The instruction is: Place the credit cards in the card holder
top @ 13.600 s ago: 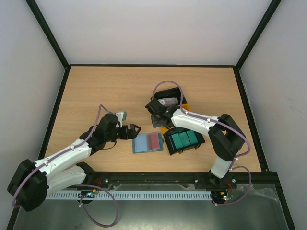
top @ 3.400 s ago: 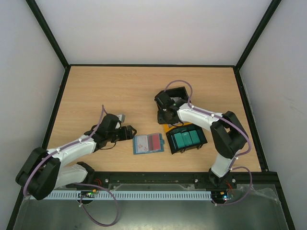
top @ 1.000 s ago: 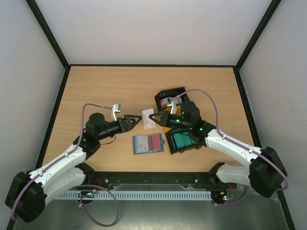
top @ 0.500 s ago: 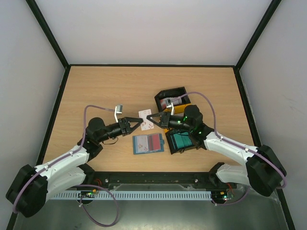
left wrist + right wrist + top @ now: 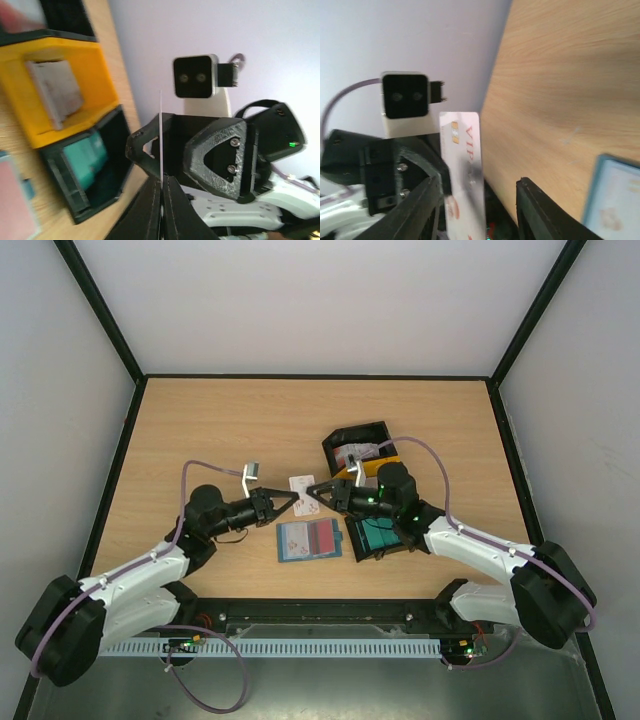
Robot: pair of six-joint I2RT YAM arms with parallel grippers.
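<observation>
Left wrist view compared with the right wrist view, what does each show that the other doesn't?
Only the left wrist view shows the yellow bin and dark-green bin, with the credit card seen edge-on. Only the right wrist view shows that card's printed face. Both show the card, the wooden table and a corner of the card holder.

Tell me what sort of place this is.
Probably a lab robot test cell, not a home or shop: plain white walls and a black frame box in a wooden table, and two robot arms are bolted at its near edge, the left arm and right arm meeting at a credit card.
</observation>
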